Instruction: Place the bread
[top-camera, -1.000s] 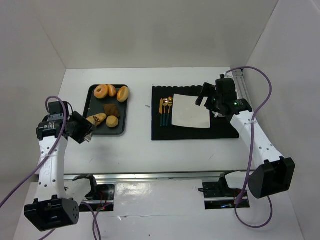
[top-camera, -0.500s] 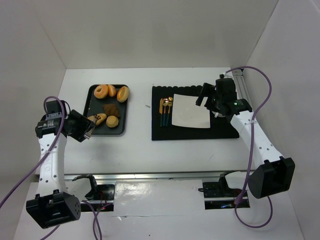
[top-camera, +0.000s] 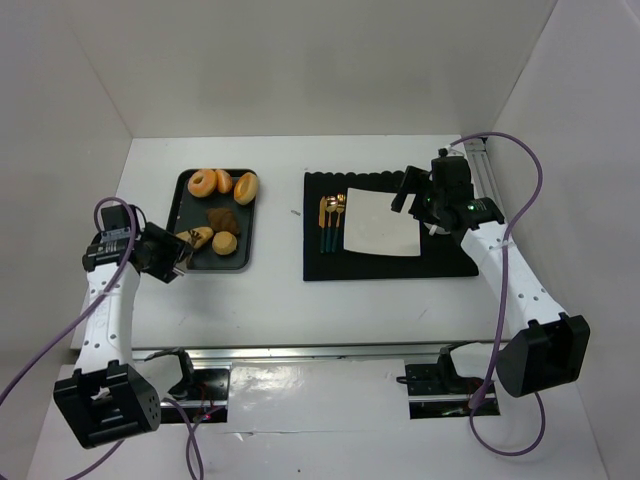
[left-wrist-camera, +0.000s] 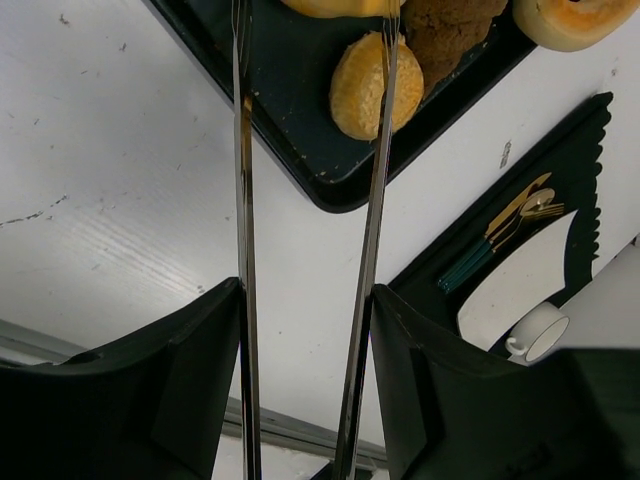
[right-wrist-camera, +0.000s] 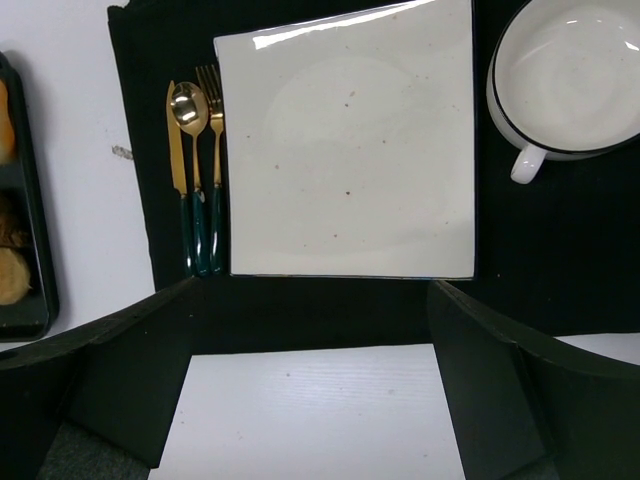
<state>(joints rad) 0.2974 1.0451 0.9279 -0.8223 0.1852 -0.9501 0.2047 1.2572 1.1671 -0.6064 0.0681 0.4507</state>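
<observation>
Over the last second the left arm has swung its elbow in toward the tray (top-camera: 181, 205), while the left tool (left-wrist-camera: 305, 300) has barely shifted from the tray's near-left corner; its jaws look to have eased only slightly. They press from outside on a pair of metal tongs (left-wrist-camera: 243, 200), whose arms spread toward the tips. The bread (top-camera: 196, 237) lies where it was, at the tray's left edge, beside the round bun (left-wrist-camera: 362, 85); its edge shows between the tong arms at the top of the wrist view, but contact cannot be told. This looks like lining up, not lifting; the pick is still ahead. The right tool (right-wrist-camera: 315, 370) hangs wide open and empty over the square plate (right-wrist-camera: 350, 150), the likely destination.
</observation>
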